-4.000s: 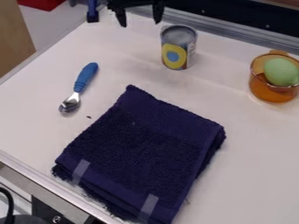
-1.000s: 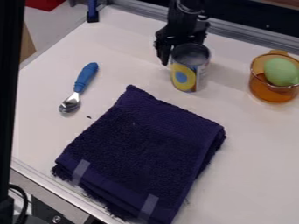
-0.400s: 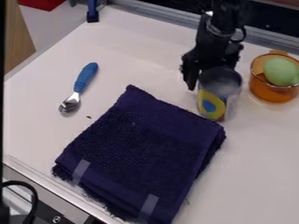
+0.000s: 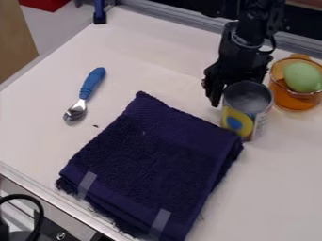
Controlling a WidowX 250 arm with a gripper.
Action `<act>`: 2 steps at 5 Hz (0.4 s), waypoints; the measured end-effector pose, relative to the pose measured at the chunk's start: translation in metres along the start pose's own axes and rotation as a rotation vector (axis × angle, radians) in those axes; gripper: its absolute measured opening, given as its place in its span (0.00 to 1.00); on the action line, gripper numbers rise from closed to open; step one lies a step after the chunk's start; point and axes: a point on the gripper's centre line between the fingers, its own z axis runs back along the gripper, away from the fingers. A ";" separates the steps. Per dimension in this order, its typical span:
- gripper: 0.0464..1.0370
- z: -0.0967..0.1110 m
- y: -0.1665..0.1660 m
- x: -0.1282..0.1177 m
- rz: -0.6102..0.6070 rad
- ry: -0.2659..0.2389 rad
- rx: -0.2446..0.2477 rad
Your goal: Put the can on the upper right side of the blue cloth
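White bench (image 4: 37, 136) runs back from its near metal edge, under one folded navy cloth (image 4: 148, 146). At the cloth's upper-right corner, one pincer (image 4: 236, 75) grips one upright can (image 4: 242, 122). Open surface separates cloth from one blue-handled spoon (image 4: 88, 92), left; beyond the can, right, one amber cup (image 4: 289, 100) holds one green ball (image 4: 302, 76).

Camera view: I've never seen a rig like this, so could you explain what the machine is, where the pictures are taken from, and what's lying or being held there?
The machine is a robot arm, ending in a black gripper. Every picture comes from one fixed camera looking down at a slant. On the white table lie a folded dark blue cloth and a blue-handled utensil; an amber cup holds a green, egg-shaped thing. The gripper appears to hold the can, upright at the cloth's right corner. Whether it touches the cloth, I can't tell.
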 end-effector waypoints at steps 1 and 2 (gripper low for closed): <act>0.96 0.003 -0.002 -0.011 -0.007 -0.023 -0.012; 0.96 0.007 0.001 -0.008 0.002 -0.048 -0.014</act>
